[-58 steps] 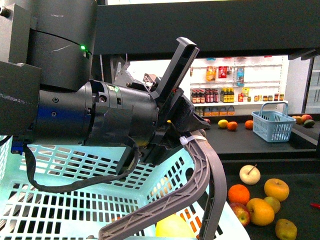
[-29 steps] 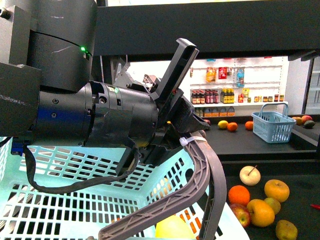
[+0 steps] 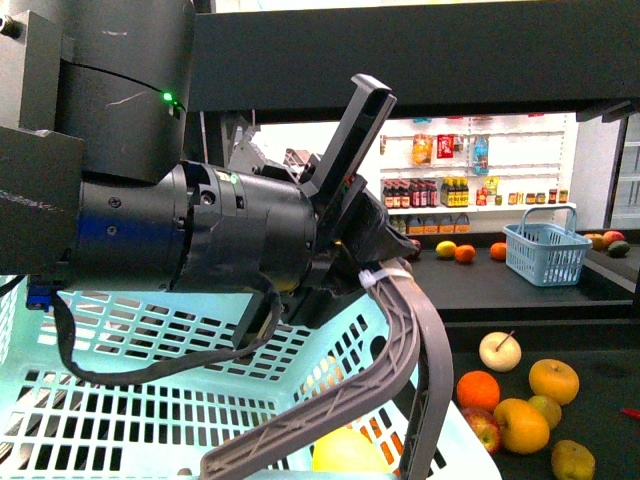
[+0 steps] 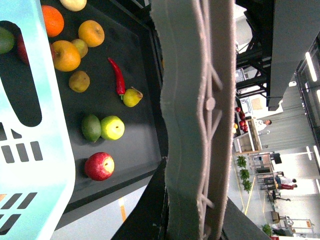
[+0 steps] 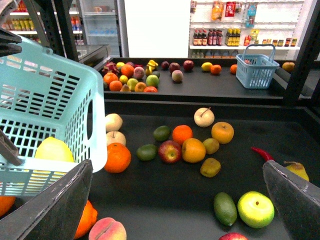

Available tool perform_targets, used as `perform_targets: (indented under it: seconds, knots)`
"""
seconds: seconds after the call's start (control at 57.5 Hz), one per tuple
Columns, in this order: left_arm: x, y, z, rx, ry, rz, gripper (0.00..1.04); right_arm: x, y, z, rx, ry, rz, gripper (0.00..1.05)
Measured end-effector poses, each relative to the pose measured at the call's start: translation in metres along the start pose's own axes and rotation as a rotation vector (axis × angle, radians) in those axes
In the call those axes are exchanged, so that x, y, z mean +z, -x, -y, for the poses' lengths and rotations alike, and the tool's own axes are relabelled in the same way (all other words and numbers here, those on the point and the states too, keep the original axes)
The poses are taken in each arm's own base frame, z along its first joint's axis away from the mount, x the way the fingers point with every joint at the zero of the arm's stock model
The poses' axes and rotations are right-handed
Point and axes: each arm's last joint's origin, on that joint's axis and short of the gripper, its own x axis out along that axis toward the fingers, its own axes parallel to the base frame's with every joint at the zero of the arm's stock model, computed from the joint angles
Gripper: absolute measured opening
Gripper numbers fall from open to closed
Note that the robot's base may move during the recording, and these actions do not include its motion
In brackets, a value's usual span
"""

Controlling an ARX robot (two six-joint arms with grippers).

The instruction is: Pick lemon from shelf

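Observation:
The lemon [image 5: 54, 149], smooth and bright yellow, lies inside the light blue basket [image 5: 50, 90]; in the front view the lemon [image 3: 348, 452] shows through the basket's open top. My left gripper [image 3: 365, 262] is shut on the basket's grey handle [image 3: 405, 330], which fills the left wrist view [image 4: 195, 125] between the dark fingers. My right gripper [image 5: 172, 200] is open and empty, hovering over the shelf's dark lower tray [image 5: 150, 200], to the right of the basket. The shelf's black frame [image 3: 400, 50] crosses overhead.
Loose fruit lies on the tray: oranges [image 5: 118, 157], apples [image 5: 170, 151], a yellow-green apple [image 5: 255, 209], a green avocado [image 5: 225, 209], a red chilli [image 5: 262, 154]. A small blue basket [image 5: 256, 70] stands on the rear tray. White wall shelves of bottles [image 3: 480, 170] are behind.

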Motion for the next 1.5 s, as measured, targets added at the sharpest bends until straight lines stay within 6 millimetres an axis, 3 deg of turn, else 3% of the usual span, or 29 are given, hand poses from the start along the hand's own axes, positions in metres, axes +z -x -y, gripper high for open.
perform_targets:
  seconds: [0.122, 0.243, 0.47, 0.626, 0.783, 1.061, 1.304, 1.496]
  knots:
    - [0.015, 0.007, 0.000, -0.025, 0.045, 0.099, 0.10, 0.000, 0.000, 0.000, 0.000, 0.000, 0.001, 1.02]
    - [0.044, 0.026, -0.010, -0.051, 0.133, 0.278, 0.10, 0.000, 0.000, 0.000, 0.000, 0.000, 0.001, 1.02]
    - [0.111, 0.099, -0.054, -0.079, 0.286, 0.715, 0.10, 0.000, 0.000, 0.000, 0.000, 0.000, 0.000, 1.02]
    - [0.140, 0.143, -0.085, -0.079, 0.328, 0.896, 0.10, 0.000, 0.000, 0.000, 0.000, 0.000, 0.001, 1.02]
    - [0.158, 0.170, -0.129, -0.119, 0.409, 0.978, 0.10, 0.000, 0.000, 0.000, 0.000, 0.000, 0.001, 1.02]
    - [0.189, 0.202, -0.153, -0.264, 0.330, 1.037, 0.10, 0.000, 0.000, 0.000, 0.000, 0.000, 0.001, 1.02]
    - [0.187, 0.210, -0.193, -0.256, 0.353, 1.058, 0.10, 0.000, 0.000, 0.000, 0.000, 0.000, 0.001, 1.02]
    - [0.187, 0.215, -0.204, -0.273, 0.329, 1.083, 0.09, 0.000, 0.000, 0.000, 0.000, 0.000, 0.001, 1.02]
